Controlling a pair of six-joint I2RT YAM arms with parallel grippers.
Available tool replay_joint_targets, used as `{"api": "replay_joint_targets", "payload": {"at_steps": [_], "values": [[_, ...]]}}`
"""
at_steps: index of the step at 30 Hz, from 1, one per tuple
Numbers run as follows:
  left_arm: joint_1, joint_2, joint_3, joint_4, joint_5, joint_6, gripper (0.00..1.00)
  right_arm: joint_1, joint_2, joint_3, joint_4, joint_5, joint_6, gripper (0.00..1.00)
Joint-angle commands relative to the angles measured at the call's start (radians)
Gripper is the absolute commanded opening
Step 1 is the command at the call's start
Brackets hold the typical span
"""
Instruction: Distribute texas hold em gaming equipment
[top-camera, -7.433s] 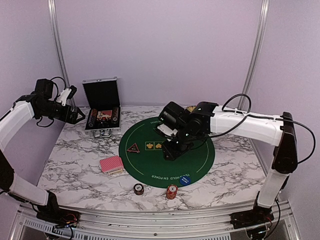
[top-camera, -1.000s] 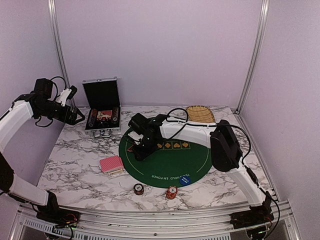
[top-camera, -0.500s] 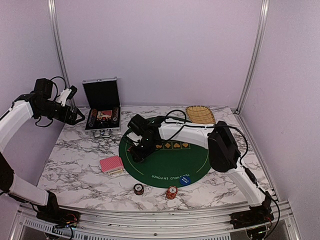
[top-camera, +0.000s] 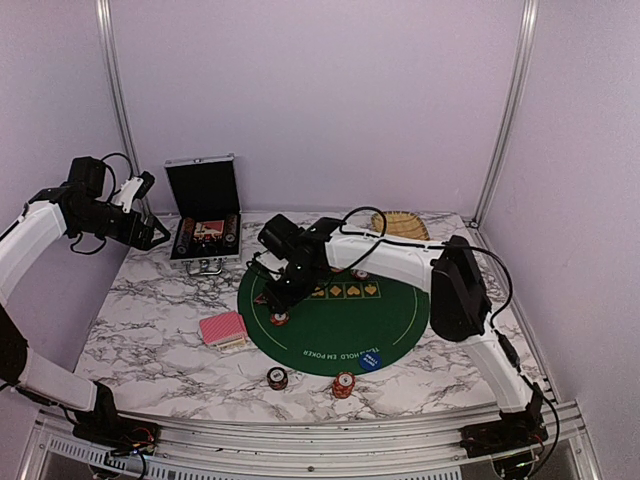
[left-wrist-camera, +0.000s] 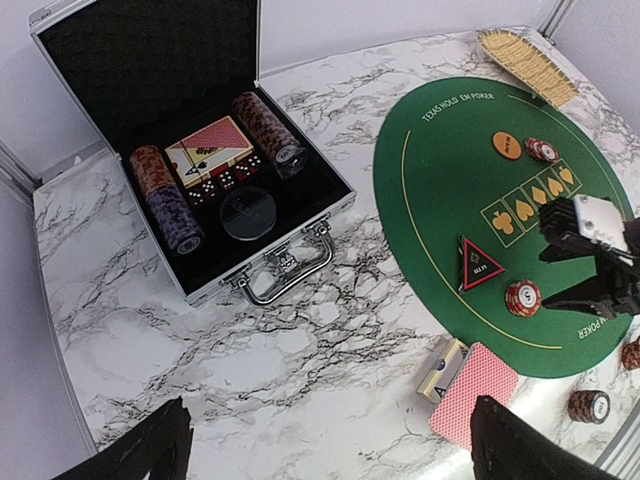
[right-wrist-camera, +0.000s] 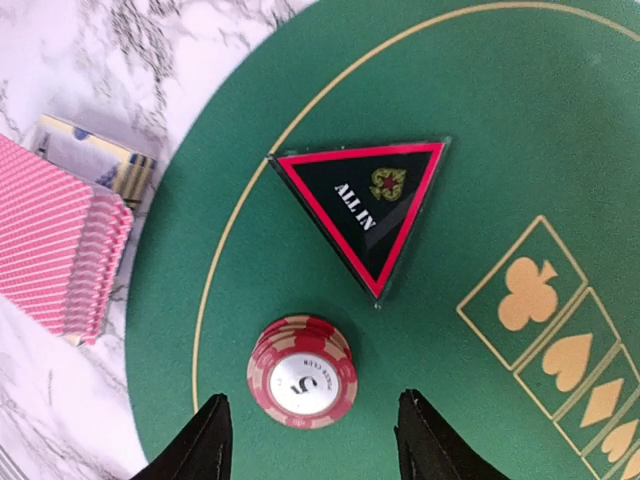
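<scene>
My left pincer (left-wrist-camera: 330, 440) hangs spread wide over the marble table (left-wrist-camera: 250, 380), gripping nothing. The open silver case (left-wrist-camera: 150, 60) lies beyond it. My right pincer (right-wrist-camera: 315, 450) is released as well, its fingers (right-wrist-camera: 213, 445) parted and touching nothing. Off to its left, the red-backed cards (right-wrist-camera: 55, 245) lie fanned on the marble, just beside the edge of the green mat (right-wrist-camera: 500, 120). Just ahead of my fingertips, in line with the gap between them, a chip stack (right-wrist-camera: 302, 370) marked 5 sits flat on the mat, free of both fingers. Beyond it, near but apart, lies the black triangular marker (right-wrist-camera: 365, 205) reading ALL IN. Printed suit symbols run off to my right.
</scene>
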Motion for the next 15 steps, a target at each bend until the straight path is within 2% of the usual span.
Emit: {"api": "replay_joint_targets", "payload": {"at_steps": [1,7,11,15], "values": [[0.002,-0.025,0.02,-0.035,0.01,0.009,0.99,0.006,-0.202,-0.108,-0.011,0.016,-0.015,0.55],[0.002,-0.02,0.02,-0.052,0.031,0.027,0.99,0.05,-0.437,-0.441,-0.01,0.035,0.004,0.64],[0.002,-0.017,0.021,-0.068,0.048,0.039,0.99,0.097,-0.57,-0.621,-0.029,0.027,0.061,0.74],[0.002,-0.018,0.012,-0.069,0.056,0.046,0.99,0.141,-0.655,-0.76,-0.002,-0.017,0.127,0.78]]}}
